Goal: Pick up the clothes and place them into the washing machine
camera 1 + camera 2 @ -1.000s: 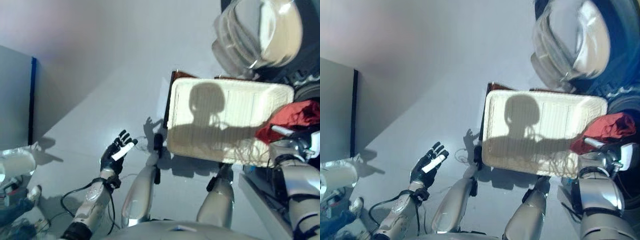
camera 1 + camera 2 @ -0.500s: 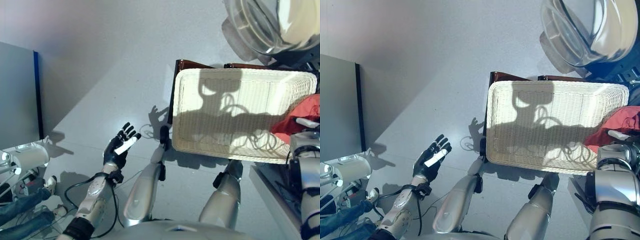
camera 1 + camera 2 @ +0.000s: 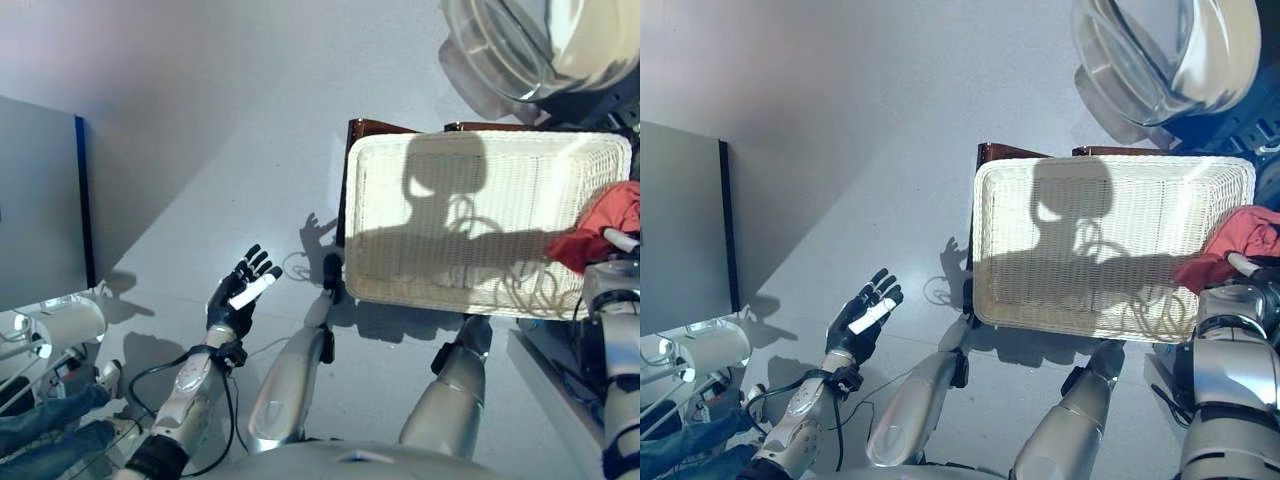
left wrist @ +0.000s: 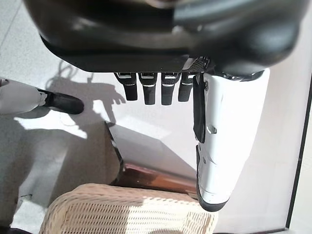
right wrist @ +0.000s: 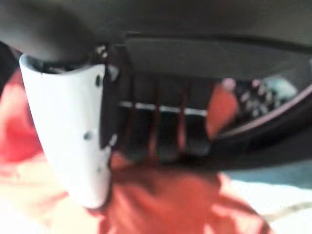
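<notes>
Rough woven wicker basket [image 3: 470, 290], soft red cloth [image 3: 600, 232], glossy door [image 3: 520, 45].

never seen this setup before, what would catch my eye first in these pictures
The big pale wicker basket on a brown wooden stand ahead, empty across its visible bottom, with the washing machine's round glass door open just beyond it. At the basket's right end, the right hand grips a bright red garment. Far off on the other side, the left hand hangs open over the bare floor, holding nothing.
</notes>
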Robot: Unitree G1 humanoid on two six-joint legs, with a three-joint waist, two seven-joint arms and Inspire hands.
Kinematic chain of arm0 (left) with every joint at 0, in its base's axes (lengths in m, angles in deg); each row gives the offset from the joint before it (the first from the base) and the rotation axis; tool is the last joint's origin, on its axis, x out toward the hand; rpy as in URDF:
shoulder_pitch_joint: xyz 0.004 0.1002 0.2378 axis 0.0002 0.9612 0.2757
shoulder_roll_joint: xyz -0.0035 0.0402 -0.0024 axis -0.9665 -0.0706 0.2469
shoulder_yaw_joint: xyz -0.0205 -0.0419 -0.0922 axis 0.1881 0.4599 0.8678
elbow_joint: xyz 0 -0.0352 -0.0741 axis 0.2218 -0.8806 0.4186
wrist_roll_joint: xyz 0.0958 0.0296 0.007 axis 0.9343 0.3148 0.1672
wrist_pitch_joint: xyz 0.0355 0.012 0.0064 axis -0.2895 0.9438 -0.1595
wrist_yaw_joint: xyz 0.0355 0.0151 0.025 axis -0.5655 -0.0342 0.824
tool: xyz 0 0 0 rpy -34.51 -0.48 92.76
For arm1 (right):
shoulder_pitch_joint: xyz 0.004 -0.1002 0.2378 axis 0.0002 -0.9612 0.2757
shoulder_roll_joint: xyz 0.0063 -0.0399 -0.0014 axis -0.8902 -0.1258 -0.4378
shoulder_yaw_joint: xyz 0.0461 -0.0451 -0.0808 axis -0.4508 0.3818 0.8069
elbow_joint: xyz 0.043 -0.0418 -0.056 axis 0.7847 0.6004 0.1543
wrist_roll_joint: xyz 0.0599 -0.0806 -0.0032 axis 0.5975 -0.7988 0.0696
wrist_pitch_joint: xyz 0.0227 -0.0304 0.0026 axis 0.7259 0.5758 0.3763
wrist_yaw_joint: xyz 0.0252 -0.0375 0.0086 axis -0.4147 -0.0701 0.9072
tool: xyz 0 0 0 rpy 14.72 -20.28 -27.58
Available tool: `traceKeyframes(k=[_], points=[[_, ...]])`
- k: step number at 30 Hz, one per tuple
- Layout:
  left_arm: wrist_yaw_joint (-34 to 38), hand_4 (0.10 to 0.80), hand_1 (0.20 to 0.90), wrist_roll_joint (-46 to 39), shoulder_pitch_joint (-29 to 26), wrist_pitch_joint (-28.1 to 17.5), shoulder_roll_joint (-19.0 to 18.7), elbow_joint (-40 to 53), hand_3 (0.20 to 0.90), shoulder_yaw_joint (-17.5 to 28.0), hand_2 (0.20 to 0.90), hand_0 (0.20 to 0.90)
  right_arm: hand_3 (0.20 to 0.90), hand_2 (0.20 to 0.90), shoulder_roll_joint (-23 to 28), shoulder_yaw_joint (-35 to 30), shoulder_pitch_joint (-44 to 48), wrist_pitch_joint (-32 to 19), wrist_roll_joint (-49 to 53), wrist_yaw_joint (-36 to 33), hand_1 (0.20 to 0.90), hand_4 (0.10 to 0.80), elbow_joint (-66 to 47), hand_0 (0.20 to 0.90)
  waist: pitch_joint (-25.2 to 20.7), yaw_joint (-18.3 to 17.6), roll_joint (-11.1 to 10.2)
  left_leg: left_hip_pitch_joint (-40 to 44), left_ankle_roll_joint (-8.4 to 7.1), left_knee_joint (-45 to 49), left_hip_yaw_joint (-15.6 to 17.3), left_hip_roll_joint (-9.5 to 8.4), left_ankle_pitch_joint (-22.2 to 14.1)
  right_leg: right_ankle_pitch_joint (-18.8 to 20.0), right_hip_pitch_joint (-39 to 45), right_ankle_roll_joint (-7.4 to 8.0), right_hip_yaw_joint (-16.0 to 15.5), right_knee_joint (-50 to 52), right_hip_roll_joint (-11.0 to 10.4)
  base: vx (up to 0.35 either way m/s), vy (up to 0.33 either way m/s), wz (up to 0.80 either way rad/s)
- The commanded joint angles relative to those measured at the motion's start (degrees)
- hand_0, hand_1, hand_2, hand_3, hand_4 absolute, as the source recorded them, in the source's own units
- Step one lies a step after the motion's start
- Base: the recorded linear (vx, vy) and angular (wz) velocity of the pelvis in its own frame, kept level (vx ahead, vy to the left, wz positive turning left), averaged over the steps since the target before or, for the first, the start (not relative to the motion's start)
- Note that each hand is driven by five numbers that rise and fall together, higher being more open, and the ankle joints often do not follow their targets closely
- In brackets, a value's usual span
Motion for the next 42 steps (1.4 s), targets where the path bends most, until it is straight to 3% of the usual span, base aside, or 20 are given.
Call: traceKeyframes(k=[1, 7, 14, 24, 30, 32, 33, 37, 42], points=[[-0.09, 0.8, 0.9, -1.92, 3.62, -3.69, -1.66, 3.09, 0.9, 2.13, 0.9, 0.9, 0.2, 0.2, 3.29, 2.02, -0.08, -2.07, 5.01, -0.49, 0.2, 0.3, -1.42, 0.2, 0.29, -0.2, 1.11, -4.14, -8.63, 7.72, -1.51, 6.67, -4.33, -0.82, -5.91, 0.83, 3.85, 5.86, -2.82, 0.033, -0.007, -0.05], [0.42, 0.8, 0.9, -2.39, 4.5, -3.25, -2.06, 3.19, 0.9, 2.51, 0.9, 0.9, 0.2, 0.2, 5.07, -4.36, 1.74, -6.79, 19.68, -0.7, 0.2, 0.3, -2.76, 0.2, -0.13, -0.95, 1.19, -4.37, -8.5, 9.79, -1.16, 6.91, -5.89, -2.39, -7.0, 0.83, 5.13, 7.51, -2.66, 0.041, 0.011, 0.0], [0.88, 0.8, 0.9, -3.02, 5.46, -2.82, -2.96, 4.02, 0.9, 2.2, 0.9, 0.9, 0.2, 0.2, 4.13, -4.04, 3.57, -9.16, 22.9, -0.99, 0.2, 0.3, -2.9, 0.2, 0.61, -2.38, 0.11, -8.44, -6.66, 21.58, -2.2, 6.97, -12.05, -6.87, -11.64, 0.19, 9.18, 16.41, -1.62, 0.01, -0.007, -0.03], [1.7, 0.8, 0.9, -3.73, 6.43, -2.75, -4.87, 4.99, 0.9, 2.48, 0.9, 0.9, 0.2, 0.2, 2.94, -5.87, 3.36, -11.38, 27.35, -0.98, 0.2, 0.3, -2.22, 0.2, 2.05, -4.08, -1.89, -11.87, -5.6, 37.12, -3.18, 8.29, -19.6, -14.35, -15.36, -1.75, 12.74, 31.33, 0.26, 0.012, -0.01, -0.11], [1.79, 0.8, 0.9, -4.19, 7.74, -2.54, -6.08, 5.34, 0.9, 2.43, 0.9, 0.9, 0.2, 0.2, 3.5, -8.07, 4.09, -13.57, 31.85, -2.24, 0.2, 0.3, -2.49, 0.2, 1.2, -3.94, -2.15, -11.81, -5.93, 36.13, -2.9, 8.77, -19.81, -14.79, -15.15, -1.33, 12.23, 30.84, 0.09, 0.028, -0.008, -0.08], [1.95, 0.8, 0.9, -4.84, 8.1, -2.16, -6.14, 5.51, 0.9, 2.31, 0.9, 0.9, 0.2, 0.2, 4.41, -11.1, 4.93, -15.51, 37.31, -3.0, 0.2, 0.3, -2.38, 0.2, 0.75, -3.75, -2.03, -11.72, -5.97, 35.14, -2.97, 8.55, -19.58, -14.92, -15.36, -1.3, 12.35, 30.53, 0.28, 0.033, 0.021, 0.0], [2.74, 0.8, 0.9, -5.37, 8.03, -1.34, -5.87, 5.11, 0.9, 2.35, 0.9, 0.9, 0.2, 0.2, 5.88, -16.3, 6.09, -17.91, 47.69, -3.56, 0.2, 0.3, -0.66, 0.2, 0.26, -3.82, -1.62, -12.03, -6.01, 34.71, -3.08, 8.42, -19.65, -15.38, -16.21, -1.3, 12.6, 30.75, 0.45, 0.018, 0.034, 0.0], [4.09, 0.8, 0.9, -6.54, 8.34, 1.51, -5.56, 5.49, 0.9, 1.47, 0.9, 0.9, 0.2, 0.2, 7.01, -22.94, 8.39, -21.67, 65.29, -3.36, 0.2, 0.3, -0.1, 0.2, -0.8, -3.69, -0.71, -13.5, -6.2, 35.67, -2.97, 8.71, -20.32, -16.47, -18.91, -1.27, 14.06, 32.65, 0.55, 0.057, 0.014, 0.01], [4.44, 0.8, 0.9, -7.76, 9.8, 3.49, -5.58, 6.8, 0.9, 0.42, 0.9, 0.9, 0.2, 0.2, 7.21, -25.2, 10.49, -25.16, 71.23, -5.54, 0.2, 0.3, -1.8, 0.2, -2.3, -3.41, 0.4, -15.0, -6.28, 36.73, -2.27, 8.9, -20.96, -17.4, -21.65, -1.31, 15.62, 34.52, 0.33, 0.006, 0.036, -0.04]])
